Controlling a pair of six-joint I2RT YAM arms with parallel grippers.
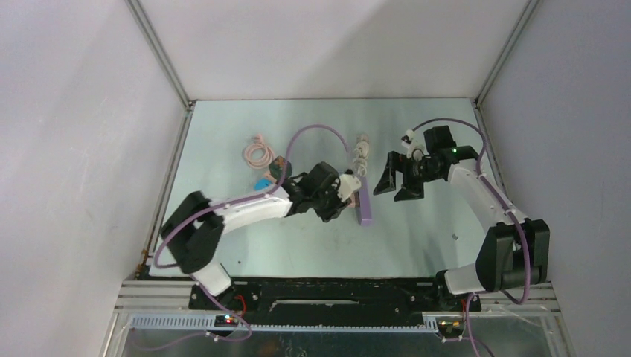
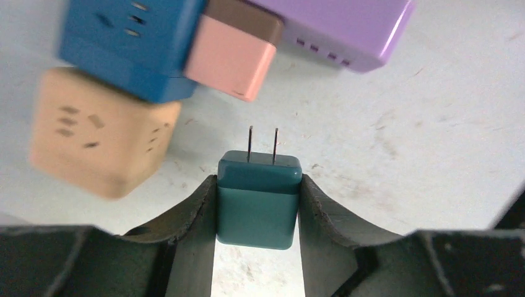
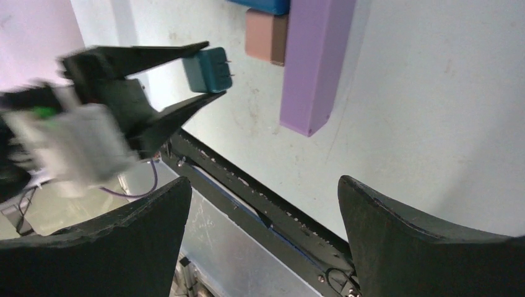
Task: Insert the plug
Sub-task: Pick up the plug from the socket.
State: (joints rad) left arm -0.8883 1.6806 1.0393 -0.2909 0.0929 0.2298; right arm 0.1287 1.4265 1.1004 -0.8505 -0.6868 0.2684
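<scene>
The left claw (image 2: 259,182) pinches the single teal plug (image 2: 259,204) by its sides, its two prongs (image 2: 251,143) pointing straight ahead along the claw's axis. One purple power strip (image 2: 347,28) lies just ahead, slightly right. One pink block (image 2: 229,62), one blue cube (image 2: 127,43) and one tan cube (image 2: 99,133) sit beside it. The right claw (image 3: 265,182) hangs spread, off to the right.
</scene>
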